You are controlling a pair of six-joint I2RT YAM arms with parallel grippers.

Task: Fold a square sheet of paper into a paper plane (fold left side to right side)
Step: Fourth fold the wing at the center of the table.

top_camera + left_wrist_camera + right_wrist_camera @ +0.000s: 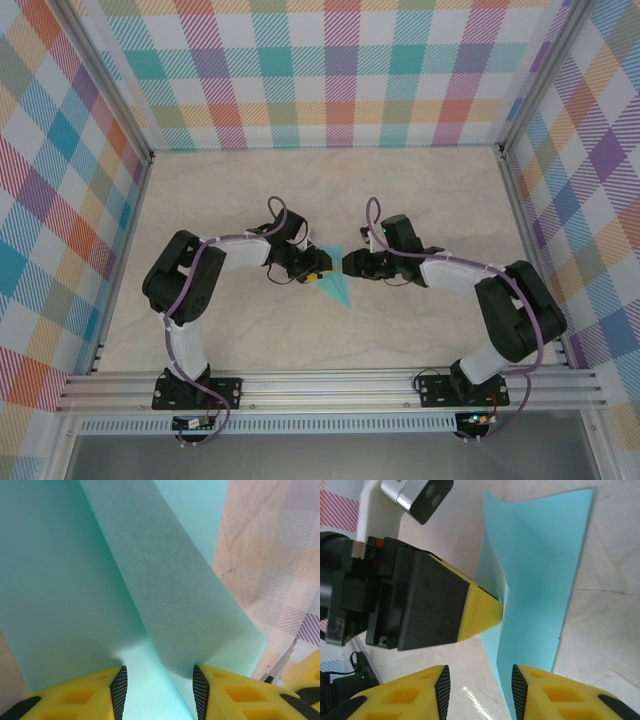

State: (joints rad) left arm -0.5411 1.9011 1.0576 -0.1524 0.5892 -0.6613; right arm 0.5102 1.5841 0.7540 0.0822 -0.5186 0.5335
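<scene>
The paper plane (336,279) sits on the table (430,200) right between our two arms, half folded, with one flap that looks lifted off the rest. Our left gripper (159,682) has its jaws apart, straddling that flap. The right gripper (479,680) is parted too, with the sheet's edge running into its gap — neither looks clamped. We reckon it's feather-light, floppy and slidey on this top, so we'd pin it near the crease and take the loose edge gently — it'll crumple easily.

No legible text or labels
</scene>
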